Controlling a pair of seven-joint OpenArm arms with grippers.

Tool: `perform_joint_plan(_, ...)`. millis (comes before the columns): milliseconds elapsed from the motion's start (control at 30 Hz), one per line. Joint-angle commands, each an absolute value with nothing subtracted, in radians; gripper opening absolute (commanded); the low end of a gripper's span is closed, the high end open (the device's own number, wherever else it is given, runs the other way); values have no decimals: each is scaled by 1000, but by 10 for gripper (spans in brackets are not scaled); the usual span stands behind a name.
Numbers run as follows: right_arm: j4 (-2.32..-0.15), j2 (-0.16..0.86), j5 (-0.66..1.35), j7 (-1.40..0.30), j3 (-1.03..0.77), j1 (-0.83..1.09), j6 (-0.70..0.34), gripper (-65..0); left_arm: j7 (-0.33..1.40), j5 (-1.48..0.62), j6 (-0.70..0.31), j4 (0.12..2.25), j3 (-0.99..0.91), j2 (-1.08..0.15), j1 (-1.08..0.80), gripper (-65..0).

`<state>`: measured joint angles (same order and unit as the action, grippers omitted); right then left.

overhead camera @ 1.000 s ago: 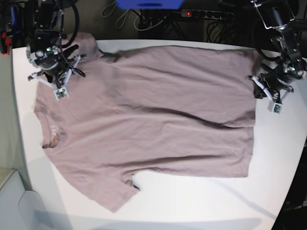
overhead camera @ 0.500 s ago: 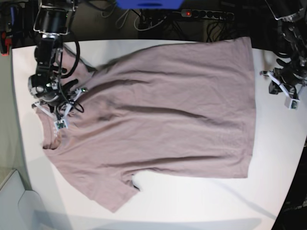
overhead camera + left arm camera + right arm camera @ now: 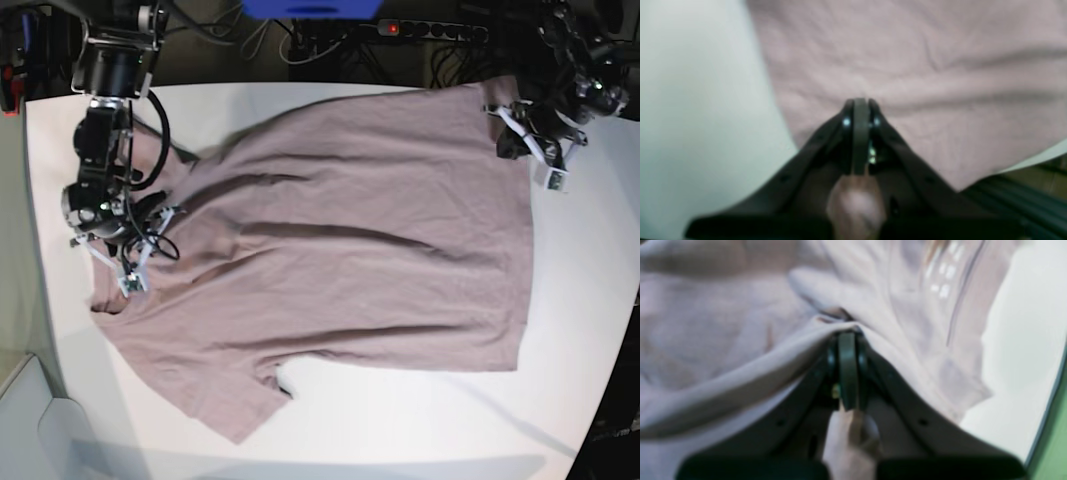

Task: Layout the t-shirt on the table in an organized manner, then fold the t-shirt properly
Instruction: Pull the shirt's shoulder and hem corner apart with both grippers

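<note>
One t-shirt (image 3: 340,250), two claws (both clamped)

- I read this as a robotics lab bench; my two arms work over a plain white table (image 3: 400,420) with a curved edge
- At 12 o'clock a power strip (image 3: 425,30) glows red amid tangled black cables (image 3: 300,45); dark clutter behind

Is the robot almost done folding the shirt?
Not yet. The t-shirt lies mostly spread out on the table, so laying out looks nearly done. The left gripper moves empty above the cloth near the hem corner and the right gripper pinches cloth near the collar. No fold shows yet; all folding is left.
</note>
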<state>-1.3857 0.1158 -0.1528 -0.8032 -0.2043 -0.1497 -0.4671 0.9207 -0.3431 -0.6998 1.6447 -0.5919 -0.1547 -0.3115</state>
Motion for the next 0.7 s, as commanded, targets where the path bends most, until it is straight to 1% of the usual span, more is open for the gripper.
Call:
perform_joint_plan(0,-1408,124,-148,-788,-197,-171,-464,-650,880,-334,-696,1647,-585,-168,-305,-649)
perform_joint_plan(133,-1408,128,-148,-788,-191,-168,-464,-650,783,-213,-696,1524,-558,-170,-252,-649)
perform_joint_plan(233,-1434,153,-148,-788,-193,-154,-464,-650,730,-136,-696,1400,-556,-193,-188,-649)
perform_joint_plan(400,-1573,154,-148,-788,-200,-76,-464,-650,704,-122,-696,1241,-553,-249,-73,-649)
perform_joint_plan(567,-1787,151,-148,-788,-202,68,-466,-650,710,-122,-696,1224,-555,-265,-5,-649)
perform_joint_plan(667,-1859,150,-145,-788,-202,151,-466,-650,711,-124,-697,1297,-556,-257,-12,-649)
